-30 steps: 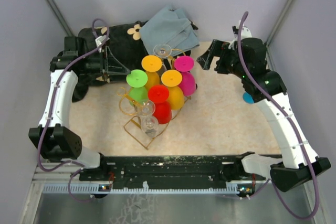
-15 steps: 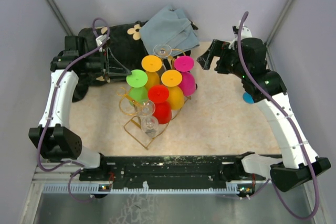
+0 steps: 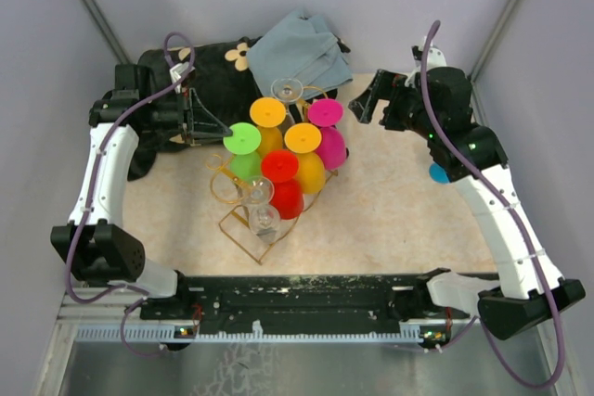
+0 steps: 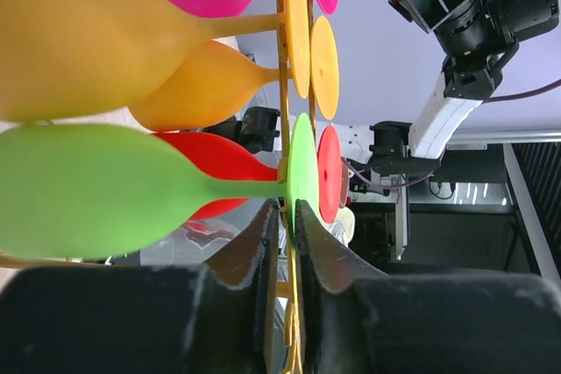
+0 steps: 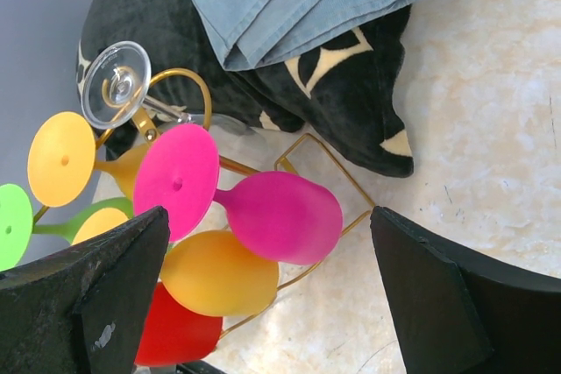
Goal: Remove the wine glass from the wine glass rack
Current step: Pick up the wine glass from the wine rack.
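Beige tabletop [image 3: 399, 220]: wine glass rack [image 3: 238, 240] runs seven-to-one o'clock, glasses hung feet-up. Left gripper [image 4: 287, 216] jaws narrowed at the green wine glass's foot, grip unclear; right gripper [image 3: 369, 99] spread.

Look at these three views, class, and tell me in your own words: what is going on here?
A two-armed robot is working at a gold wire wine glass rack hung with coloured glasses. The left gripper is at the green wine glass, its fingers close together either side of the rim of the glass's foot, just under the stem. Whether it grips yet is unclear. The glass hangs on the rack. The right gripper is wide open and empty, off to the rack's far right side.
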